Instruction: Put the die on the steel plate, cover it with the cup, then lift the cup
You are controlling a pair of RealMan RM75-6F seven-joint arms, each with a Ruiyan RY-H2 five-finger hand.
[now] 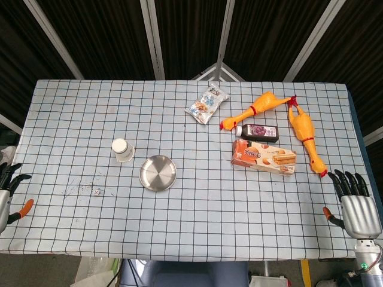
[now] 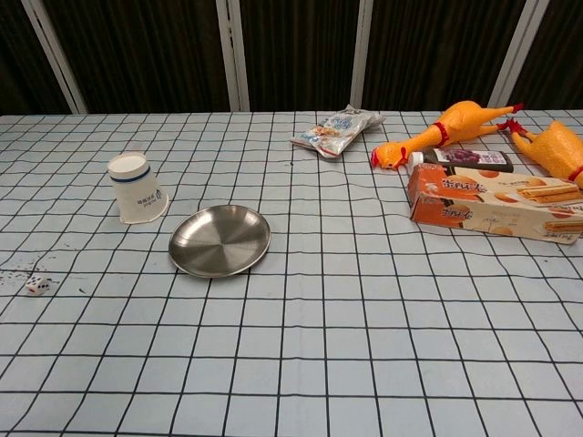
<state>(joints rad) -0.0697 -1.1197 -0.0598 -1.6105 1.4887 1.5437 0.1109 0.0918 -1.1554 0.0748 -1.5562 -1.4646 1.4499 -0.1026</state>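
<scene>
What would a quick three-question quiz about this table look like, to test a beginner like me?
1. True or false: the die already lies on the steel plate.
2. How does the cup stand: A) mouth up, B) upside down, C) flat on its side?
3. Fill in: the left hand and right hand both hold ____.

Key:
1. False; it lies on the cloth, to the plate's left.
2. B, a little tilted.
3. Nothing; each rests open at a table edge.
</scene>
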